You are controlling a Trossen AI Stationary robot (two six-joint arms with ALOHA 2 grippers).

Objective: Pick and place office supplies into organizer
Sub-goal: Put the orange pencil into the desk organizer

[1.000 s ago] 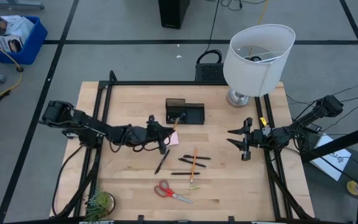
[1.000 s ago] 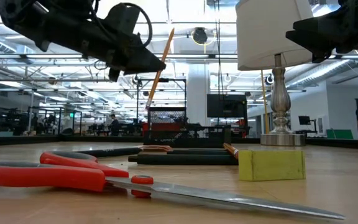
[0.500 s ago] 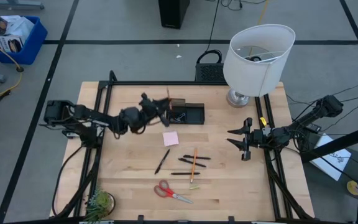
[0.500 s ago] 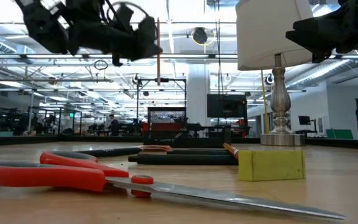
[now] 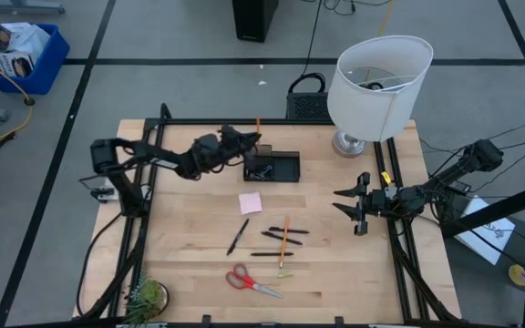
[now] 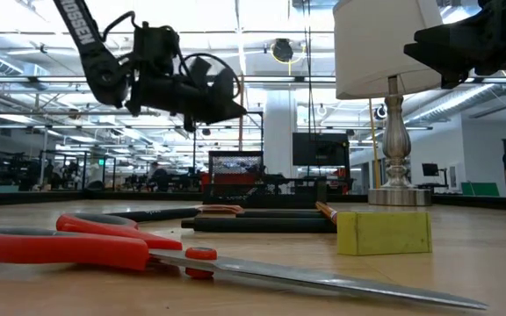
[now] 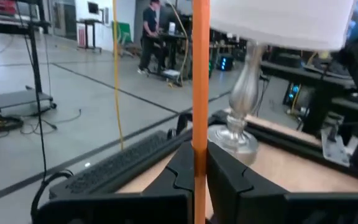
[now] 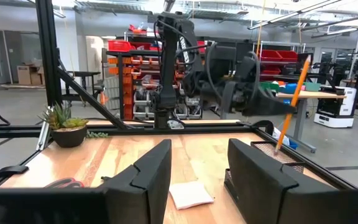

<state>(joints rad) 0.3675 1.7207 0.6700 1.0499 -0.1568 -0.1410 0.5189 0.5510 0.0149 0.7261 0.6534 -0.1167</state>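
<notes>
Where the high view shows only a tip, the left wrist view shows the left gripper (image 7: 194, 163) clamped on a long orange pencil (image 7: 199, 74), upright over the small black rectangular organizer (image 5: 271, 165), right gripper (image 5: 350, 206) spread, well apart.

the table (image 5: 190, 273) is evenly lit from above, and soft, short shadows lie close under the lampshade (image 5: 378, 87). in the low view, bright ceiling strip lights glare behind the lamp, and the red-handled scissors (image 6: 104, 248) nearest the lens look soft. the left wrist view's background beyond the pencil (image 7: 199, 81) is blurred.
</notes>
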